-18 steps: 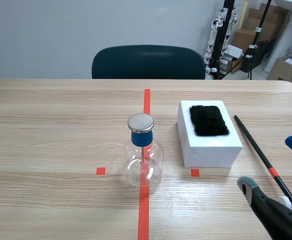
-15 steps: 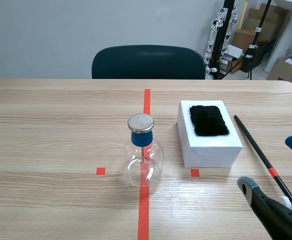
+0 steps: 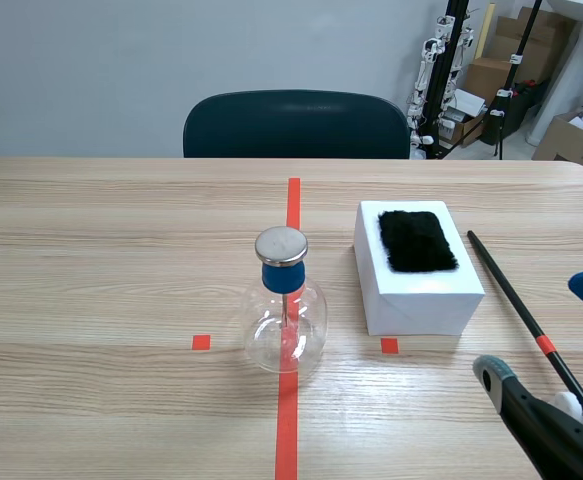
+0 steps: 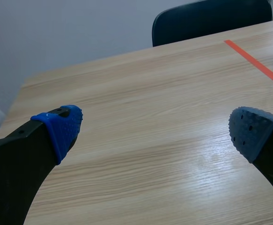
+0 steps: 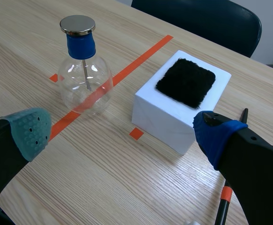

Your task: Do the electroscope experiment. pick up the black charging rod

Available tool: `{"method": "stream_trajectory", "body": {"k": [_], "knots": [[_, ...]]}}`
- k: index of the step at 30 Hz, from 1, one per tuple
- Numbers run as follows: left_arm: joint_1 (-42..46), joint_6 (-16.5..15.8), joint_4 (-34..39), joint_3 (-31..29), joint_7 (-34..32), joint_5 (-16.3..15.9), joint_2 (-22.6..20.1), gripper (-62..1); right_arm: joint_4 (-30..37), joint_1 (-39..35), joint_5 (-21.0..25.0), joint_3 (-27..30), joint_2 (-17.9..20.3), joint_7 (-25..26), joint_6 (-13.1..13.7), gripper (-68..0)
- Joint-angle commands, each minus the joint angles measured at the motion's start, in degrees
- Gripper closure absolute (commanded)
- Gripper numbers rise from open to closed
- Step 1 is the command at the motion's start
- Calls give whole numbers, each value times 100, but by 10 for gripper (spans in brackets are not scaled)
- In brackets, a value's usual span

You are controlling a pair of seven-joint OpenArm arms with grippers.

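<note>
The black charging rod [image 3: 516, 300] rests with its near end in a white holder right of the white box, with a red band near its middle. In the right wrist view the rod [image 5: 222, 212] shows beside and behind the blue-padded finger. My right gripper [image 3: 539, 328] hovers over the rod's near half, open, with nothing held. In its own view the right gripper [image 5: 122, 131] spreads wide, facing the flask and box. My left gripper [image 4: 156, 129] is open over bare table, out of the scene view.
A glass flask electroscope [image 3: 286, 320] with a blue collar and metal cap stands on the red centre line. The white box [image 3: 421, 290] carries a black fur pad [image 3: 417, 241]. A dark chair [image 3: 296, 124] stands behind the table's far edge.
</note>
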Motion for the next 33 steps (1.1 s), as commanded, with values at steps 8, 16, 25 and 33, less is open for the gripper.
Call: {"method": "stream_trajectory", "body": {"k": [8,16,25,33], "knots": [[-793,-328,57,-33,-52,-42,46,-623,118,-7,61,50,72,103,-50,-626],[-1547,-1615,57,125,802,-39,61,-623,125,140,-61,157,-37,-144,-203,-626],[-2385,-1814,50,1025,804,92,66,-623,125,835,-389,157,15,-1663,-199,-626],[-3119,-1751,-212,1845,802,645,341,-623,118,2011,7,37,289,-3351,39,-626]]}}
